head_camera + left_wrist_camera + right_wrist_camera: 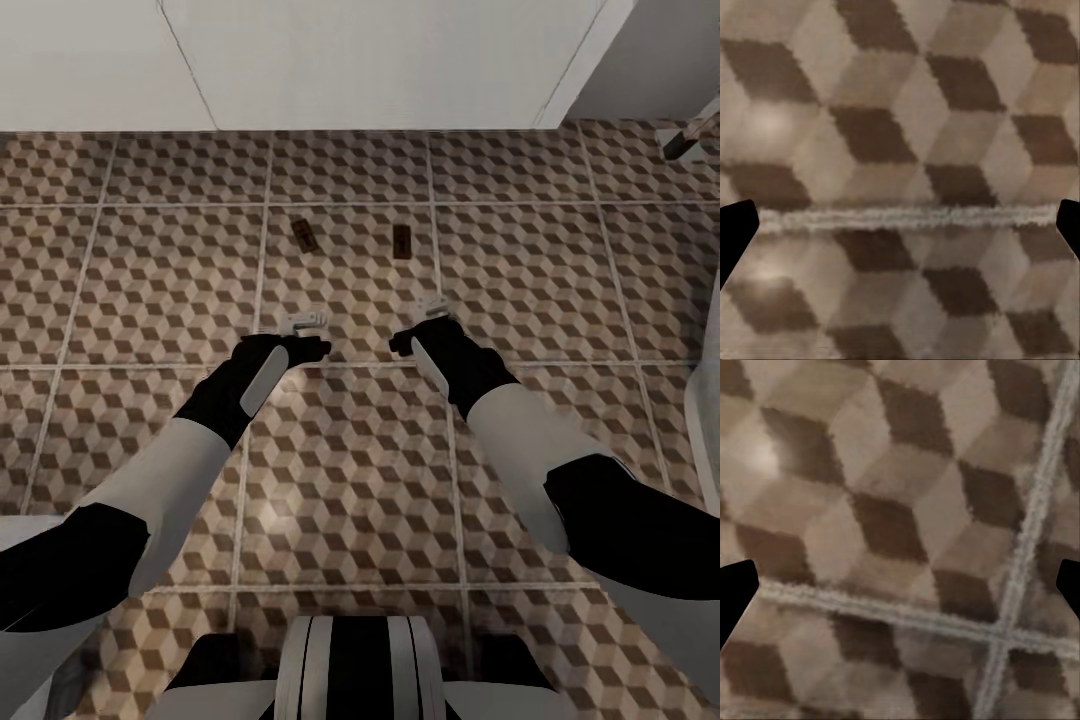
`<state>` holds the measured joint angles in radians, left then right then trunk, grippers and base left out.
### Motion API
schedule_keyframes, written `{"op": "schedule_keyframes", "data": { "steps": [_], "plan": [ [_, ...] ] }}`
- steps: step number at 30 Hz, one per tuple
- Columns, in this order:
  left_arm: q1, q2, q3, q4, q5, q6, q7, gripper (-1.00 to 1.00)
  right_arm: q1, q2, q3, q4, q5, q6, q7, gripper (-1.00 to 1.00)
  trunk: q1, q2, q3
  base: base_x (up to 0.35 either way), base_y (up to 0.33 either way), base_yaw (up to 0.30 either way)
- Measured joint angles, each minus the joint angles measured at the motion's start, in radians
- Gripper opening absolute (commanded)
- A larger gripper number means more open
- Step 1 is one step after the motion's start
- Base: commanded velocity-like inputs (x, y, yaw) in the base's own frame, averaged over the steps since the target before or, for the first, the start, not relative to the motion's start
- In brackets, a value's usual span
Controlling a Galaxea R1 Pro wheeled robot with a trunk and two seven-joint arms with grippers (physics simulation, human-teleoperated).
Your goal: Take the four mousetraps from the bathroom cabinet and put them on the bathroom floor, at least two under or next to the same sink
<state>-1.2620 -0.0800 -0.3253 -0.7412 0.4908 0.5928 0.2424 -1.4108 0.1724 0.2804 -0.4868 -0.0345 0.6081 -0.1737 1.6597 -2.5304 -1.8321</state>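
Mousetraps are what this job is about, and two of them already lie on the tiled bathroom floor [150,290] ahead of the robot: one mousetrap [304,235] on the left and another mousetrap [402,241] on the right, near each other but apart, each a small brown slab with its long axis running roughly away from the robot, the left one slightly slanted. Both sit beyond the arms, toward a white panel [350,60] at the far edge of the floor. The left gripper [304,321] hangs low over the tiles, nearer the left trap; the right gripper [431,309] hangs nearer the right one. In the wrist views each gripper's dark fingertips stand wide apart at the picture's edges with nothing but floor pattern between them, so both look released and empty. With two traps seemingly down, I judge the next move is back to the cabinet for the rest.
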Motion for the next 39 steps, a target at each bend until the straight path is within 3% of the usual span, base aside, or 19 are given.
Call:
{"op": "schedule_keyframes", "data": {
  "steps": [11, 25, 35, 39],
  "plan": [
    [0.0, 0.001, 0.0, 0.0, 0.0, 0.0, 0.0, 1.0, 0.0, 0.0, 0.0, 0.0, 0.0, 0.0, 0.0, 1.0, 0.0, 0.0, 0.0, -0.211, 0.0, 0.0],
    [0.0, 0.001, -0.002, -0.003, 0.0, 0.001, 0.0, 1.0, 0.0, -0.004, 0.002, 0.001, 0.0, -0.001, 0.0, 1.0, -0.001, 0.0, 0.0, -0.018, 0.0, 0.0],
    [0.0, 0.001, -0.028, -0.002, 0.0, 0.002, 0.002, 1.0, 0.0, -0.006, 0.002, 0.001, 0.0, -0.001, 0.0, 1.0, -0.001, 0.0, 0.0, 0.0, 0.0, 0.0],
    [0.0, 0.001, -0.03, -0.002, 0.0, 0.003, 0.003, 1.0, 0.0, -0.006, 0.002, 0.001, 0.0, -0.001, 0.0, 1.0, -0.002, 0.001, 0.015, 0.0, 0.0, 0.0]
  ]
}}
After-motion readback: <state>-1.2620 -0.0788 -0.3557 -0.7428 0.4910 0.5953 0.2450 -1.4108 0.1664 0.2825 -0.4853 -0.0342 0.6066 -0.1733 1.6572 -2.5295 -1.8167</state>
